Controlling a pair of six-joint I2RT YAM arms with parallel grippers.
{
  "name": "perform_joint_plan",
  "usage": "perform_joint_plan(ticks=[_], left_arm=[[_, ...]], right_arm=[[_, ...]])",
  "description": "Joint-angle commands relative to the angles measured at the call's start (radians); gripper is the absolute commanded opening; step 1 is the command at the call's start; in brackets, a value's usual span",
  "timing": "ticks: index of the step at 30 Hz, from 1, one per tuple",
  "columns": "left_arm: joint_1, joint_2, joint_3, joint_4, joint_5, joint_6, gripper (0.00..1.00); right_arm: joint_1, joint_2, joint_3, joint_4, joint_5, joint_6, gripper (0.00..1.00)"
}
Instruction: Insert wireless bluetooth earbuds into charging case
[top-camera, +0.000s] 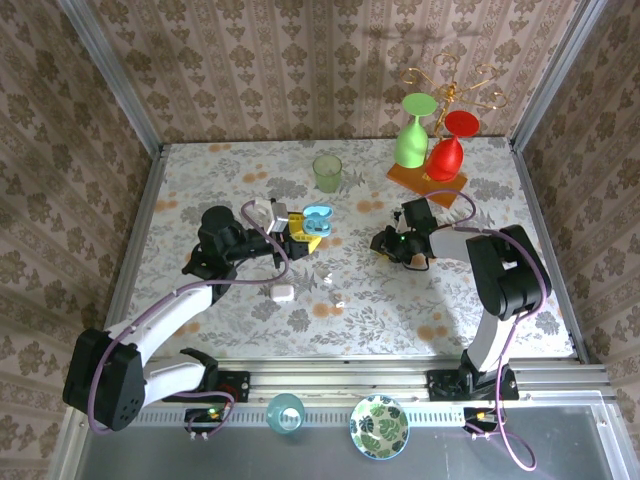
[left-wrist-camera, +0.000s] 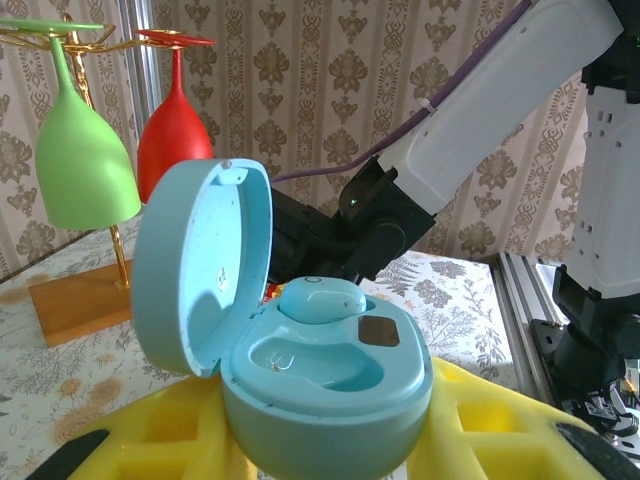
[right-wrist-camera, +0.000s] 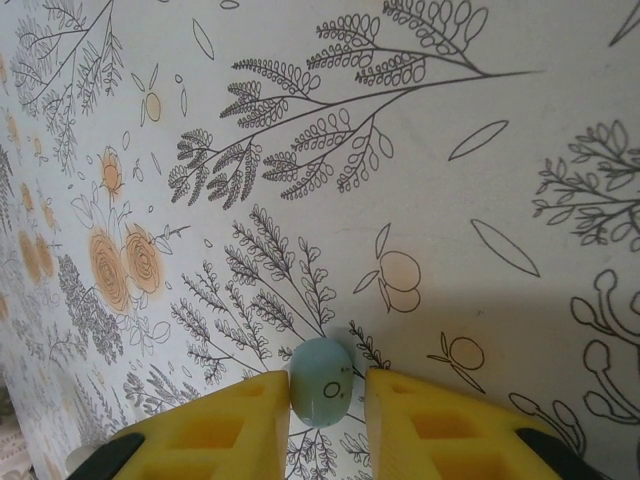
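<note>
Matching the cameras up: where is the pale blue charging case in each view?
Top external: charging case, centre, at the left gripper tip.
Left wrist: case open, central foreground, holding a seated earbud.
Right wrist: right gripper pinches a second earbud.
Shared landmark: floral tablecloth.

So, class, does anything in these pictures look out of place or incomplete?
Yes. The open blue case in the left gripper holds one earbud, its other socket bare. The second blue earbud is pinched in the right gripper, away from the case.
</note>
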Motion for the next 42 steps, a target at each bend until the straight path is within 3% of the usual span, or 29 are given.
perform_joint_plan(ticks=[1,8,24,36,42], left_arm=[[-0.008,-0.008,0.035,0.025,0.01,0.023,0.26],[-0.008,-0.01,0.035,0.021,0.01,0.026,0.26],[-0.008,-0.025,0.029,0.003,-0.001,0.038,0.25],[-0.008,0.008,0.032,-0.005,-0.013,0.065,0.25],[0.003,0.045,0.026,0.031,-0.013,0.066,0.26]], right_arm=[[-0.001,0.036,0.021,0.013,-0.032,-0.008,0.26],[0.002,0.028,0.024,0.03,-0.048,-0.006,0.21],[0.002,0.071,0.071,-0.052,-0.006,-0.017,0.2],[0.005,-0.219,0.067,-0.246,0.086,-0.143,0.18],[0.059,-0.393,0.155,-0.448,0.149,-0.249,0.19]])
